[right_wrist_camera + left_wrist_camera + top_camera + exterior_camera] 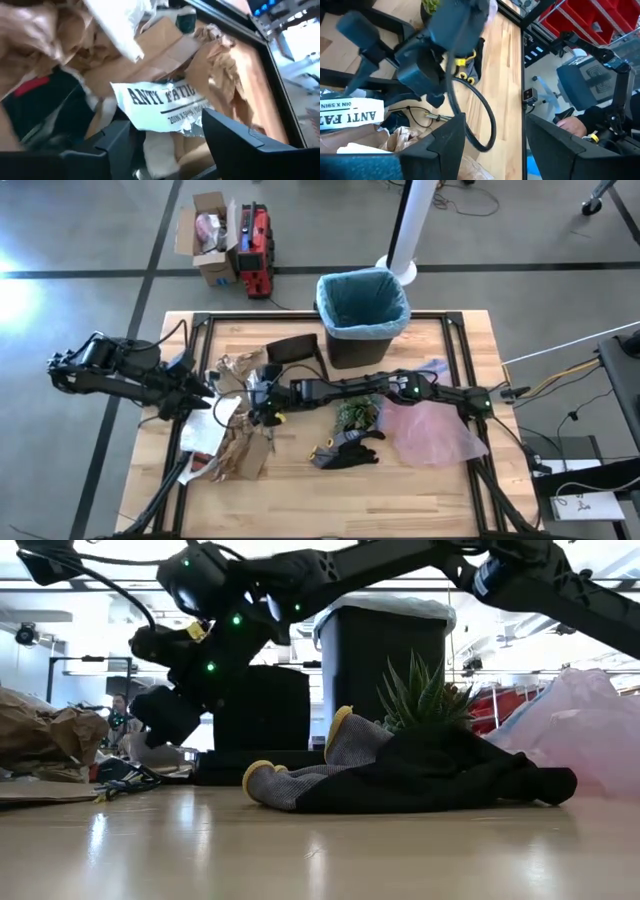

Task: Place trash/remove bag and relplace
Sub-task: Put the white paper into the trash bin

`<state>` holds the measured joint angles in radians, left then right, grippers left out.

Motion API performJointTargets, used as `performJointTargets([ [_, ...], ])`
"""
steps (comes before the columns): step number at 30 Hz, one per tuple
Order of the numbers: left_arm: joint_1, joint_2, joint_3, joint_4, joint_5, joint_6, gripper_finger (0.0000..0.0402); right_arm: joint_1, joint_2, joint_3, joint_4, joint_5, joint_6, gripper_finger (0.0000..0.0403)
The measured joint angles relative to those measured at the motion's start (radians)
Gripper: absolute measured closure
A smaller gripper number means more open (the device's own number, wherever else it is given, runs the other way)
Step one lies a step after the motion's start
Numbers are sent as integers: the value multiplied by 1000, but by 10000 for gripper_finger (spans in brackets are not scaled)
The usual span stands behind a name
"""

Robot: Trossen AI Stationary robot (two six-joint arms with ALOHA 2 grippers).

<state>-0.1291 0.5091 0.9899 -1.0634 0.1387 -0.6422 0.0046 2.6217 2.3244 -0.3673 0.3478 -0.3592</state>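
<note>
Now the right hand point(167, 142) hangs with its fingers apart and empty over the trash point(232, 442), above a white printed wrapper point(160, 107) on the surface point(420, 480). The left hand point(200, 395) waits beside the pile, fingers parted. The bag point(362, 298) lines the bin point(365, 340). A shallow pinch could catch only thin paper and scatter the rest.
</note>
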Motion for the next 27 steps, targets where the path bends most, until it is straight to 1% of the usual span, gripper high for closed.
performJointTargets([
  [3, 0, 18, 0, 3, 0, 0, 212, -23, 0, -30, 41, -59, -28, 218],
  [6, 0, 33, 0, 13, 0, -7, 212, -36, 0, -51, 48, -70, -51, 236],
  [11, 0, 49, 0, 30, 0, -12, 212, -42, 0, -81, 102, -219, -79, 271],
  [15, 0, 58, 0, 33, 0, -31, 212, -37, 0, -118, 190, -218, -123, 303],
  [19, 0, 67, 0, 36, -1, -31, 212, -37, 0, -119, 201, -217, -124, 341],
  [23, 0, 74, 0, 53, -1, -31, 212, -33, 0, -108, 191, -209, -123, 389],
  [25, 0, 75, 0, 66, -1, -31, 212, -25, -6, -87, 181, -176, -124, 398],
  [27, 0, 75, 0, 74, -1, -31, 212, -11, -14, -56, 179, -144, -124, 396],
])
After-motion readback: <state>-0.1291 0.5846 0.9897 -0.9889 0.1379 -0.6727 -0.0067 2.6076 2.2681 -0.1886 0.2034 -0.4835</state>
